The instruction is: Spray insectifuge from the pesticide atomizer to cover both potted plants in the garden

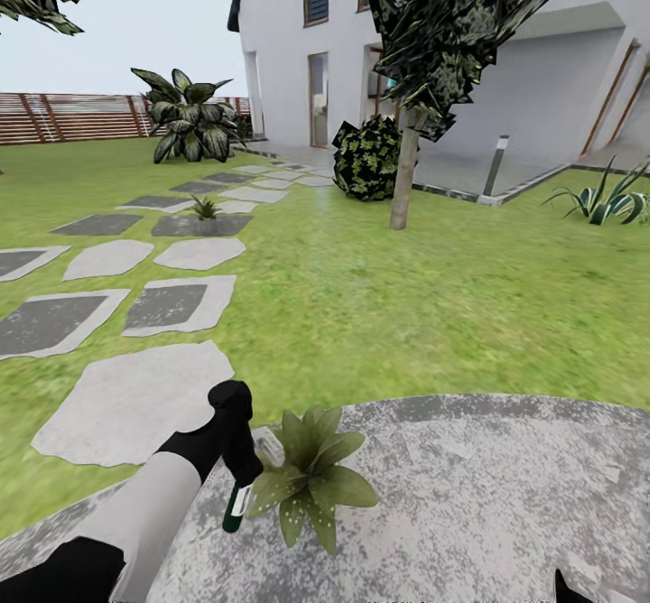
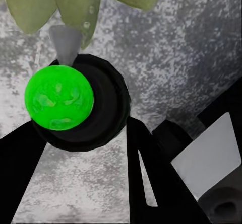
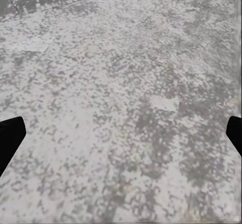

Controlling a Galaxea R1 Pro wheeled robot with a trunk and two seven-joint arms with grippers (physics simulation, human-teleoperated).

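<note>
Two plants: one potted plant (image 1: 311,477) sits on the round grey patio (image 1: 506,495); a second small one (image 1: 205,209) stands far off among the stepping slabs (image 1: 171,305).
Left tool (image 1: 236,472): clamped around the pesticide atomizer (image 1: 236,505), held just beside the near plant's speckled leaves.
Atomizer up close: dark body with a green mark (image 2: 59,104), a pale cone of spray coming out toward the leaves.
Right tool (image 3: 121,133): fingers spread wide over bare patio paving, holding nothing.
</note>
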